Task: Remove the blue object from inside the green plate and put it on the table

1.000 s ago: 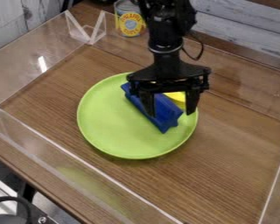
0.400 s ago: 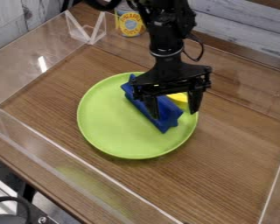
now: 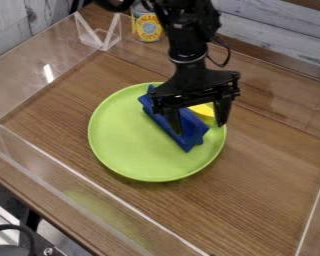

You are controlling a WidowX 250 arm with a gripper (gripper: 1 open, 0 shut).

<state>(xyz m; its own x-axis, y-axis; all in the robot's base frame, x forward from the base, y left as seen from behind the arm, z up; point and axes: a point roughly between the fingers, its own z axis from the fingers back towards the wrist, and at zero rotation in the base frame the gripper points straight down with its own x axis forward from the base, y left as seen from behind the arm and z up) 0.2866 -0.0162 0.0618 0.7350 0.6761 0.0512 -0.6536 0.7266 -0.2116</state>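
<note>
Lime green, the round plate point(image 3: 129, 158) sits on the brown wood-grain table point(image 3: 252, 175), and I hang above its far right part with my black gripper point(image 3: 196, 114) pointing down. My jaws stand wide open, one finger toward the left and one toward the right. Between them, and partly hidden by them, I see the blue block point(image 3: 191, 134), lying inside the plate with its length slanting from far left to near right. Just beside it, to the right, a yellow object point(image 3: 204, 110) shows partly behind my fingers. The near left part of the plate is bare. Well apart, at the far side of the scene, a yellow-and-white round thing point(image 3: 148, 27) stands near a clear wall point(image 3: 101, 32).
</note>
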